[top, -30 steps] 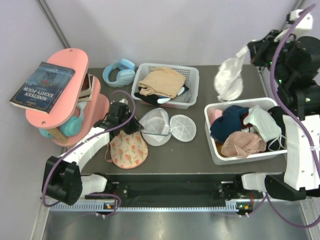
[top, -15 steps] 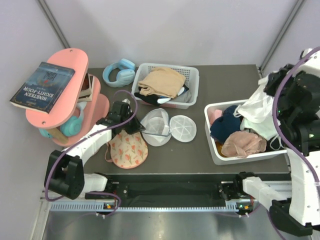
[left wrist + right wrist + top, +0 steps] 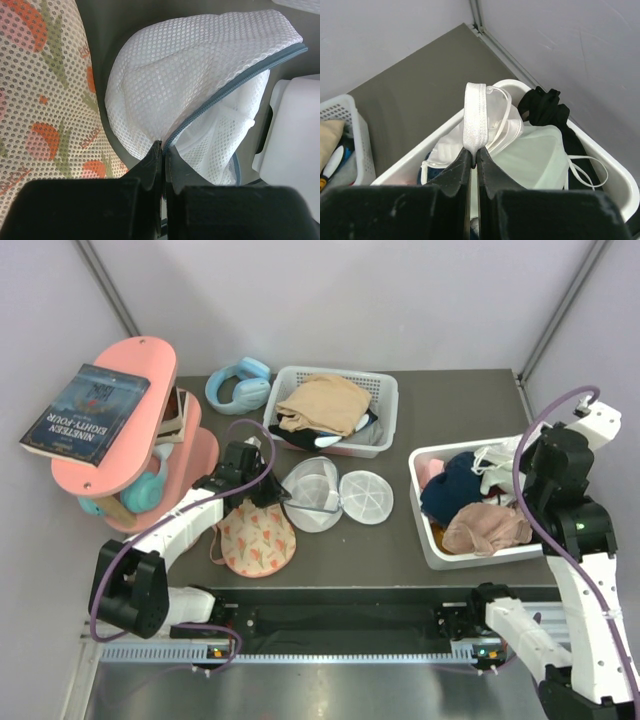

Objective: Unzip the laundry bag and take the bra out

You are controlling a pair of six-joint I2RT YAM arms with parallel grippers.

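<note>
Left gripper [image 3: 162,150] pinches the laundry bag [image 3: 200,75] by its rim, a flowery mesh bag at its seven o'clock (cut off up close); right gripper [image 3: 472,150] nips a white strap [image 3: 474,112], garment unclear.

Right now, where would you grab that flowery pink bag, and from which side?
Probably its near rim, coming down from above: the flowery bag lies flat, its far edge crowded by the left tool, which pinches the zip rim of the laundry bag.
</note>
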